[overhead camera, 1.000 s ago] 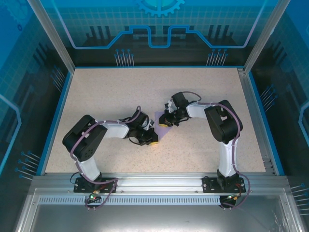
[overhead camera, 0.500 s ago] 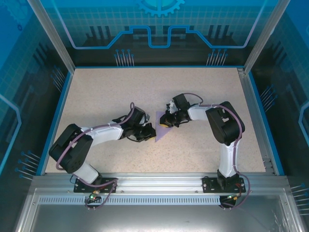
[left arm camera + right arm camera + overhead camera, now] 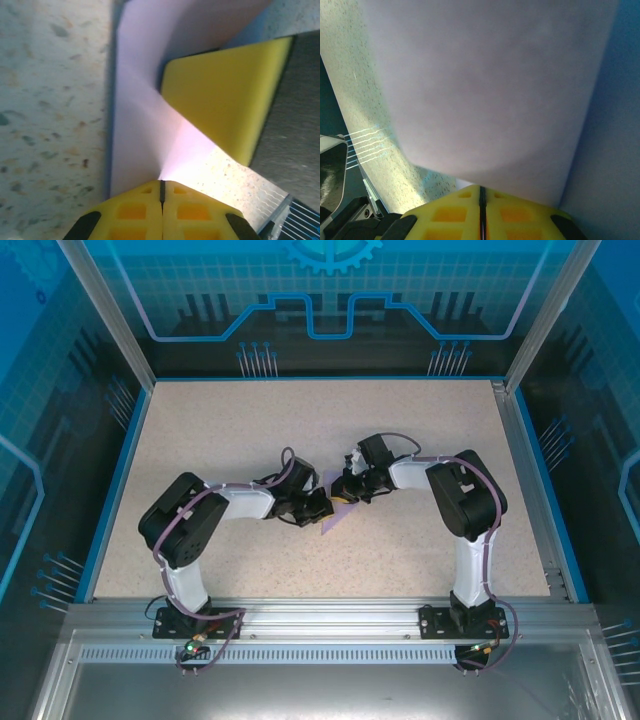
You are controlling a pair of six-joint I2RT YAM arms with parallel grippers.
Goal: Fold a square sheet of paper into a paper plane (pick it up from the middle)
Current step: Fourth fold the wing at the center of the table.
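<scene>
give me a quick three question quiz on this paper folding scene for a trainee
1. True or false: the left gripper stands wide open.
2. The paper is: A green, B pale lavender, C red.
3. What is the right gripper resting against?

Key: 1 false, it is shut; 2 B; 3 the paper.

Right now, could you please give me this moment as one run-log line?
phase: folding | paper sheet: creased, on table | left gripper: shut on paper sheet | right gripper: slightly open, against paper sheet
</scene>
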